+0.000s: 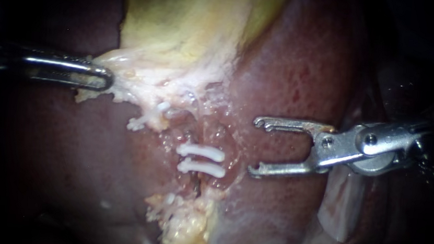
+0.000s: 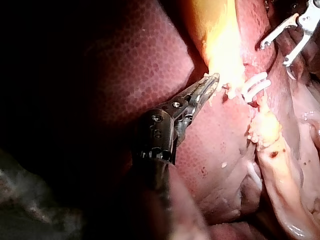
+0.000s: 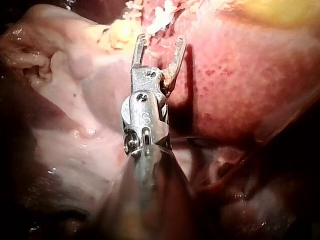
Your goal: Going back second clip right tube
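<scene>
Now my right instrument (image 1: 253,145) has its hand spread wide, holding nothing. It is just beside the two white clips (image 1: 201,152), not touching them. The clips sit close together on the tube, below the gallbladder (image 1: 182,40). My left instrument (image 1: 100,76) pinches the gallbladder's pale edge.

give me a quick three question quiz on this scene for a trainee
1. True or false: the right instrument is carrying a clip.
2. How many white clips lie side by side ahead of the right instrument? a) one b) two c) three
3. Fill in: the left instrument is shut on ____.

Key
1. False: it is open and empty.
2. b
3. The pale tissue at the gallbladder's lower edge.
</scene>
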### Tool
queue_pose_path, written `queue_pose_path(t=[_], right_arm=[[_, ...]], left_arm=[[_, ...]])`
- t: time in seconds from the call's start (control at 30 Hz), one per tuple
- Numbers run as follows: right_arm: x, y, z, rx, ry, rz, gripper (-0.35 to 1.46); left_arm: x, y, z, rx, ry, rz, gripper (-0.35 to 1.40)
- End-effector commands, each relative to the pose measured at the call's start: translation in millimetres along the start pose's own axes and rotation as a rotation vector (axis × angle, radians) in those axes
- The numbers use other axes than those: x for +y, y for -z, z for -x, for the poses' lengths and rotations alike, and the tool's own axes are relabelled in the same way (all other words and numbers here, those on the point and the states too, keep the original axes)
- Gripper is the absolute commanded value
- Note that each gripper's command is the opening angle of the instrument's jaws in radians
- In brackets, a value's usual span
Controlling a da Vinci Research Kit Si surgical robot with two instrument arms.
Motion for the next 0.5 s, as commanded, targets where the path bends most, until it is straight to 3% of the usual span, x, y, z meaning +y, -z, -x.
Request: queue_pose_path(t=[0.03,0.33,0.5], right_arm=[[0.0,0.1,0.0,0.000,0.006,-0.001,0.50],[0.1,1.1,0.1,0.001,0.029,-0.005,0.50],[0.2,1.5,-0.1,0.002,0.033,-0.006,0.50]], left_arm=[[-0.2,-0.4,0.1,0.000,-0.002,-0.002,-0.35],[-0.8,-4.4,2.0,-0.014,-0.019,0.015,-0.35],[-0.9,-5.0,2.4,-0.020,-0.022,0.024,-0.35]])
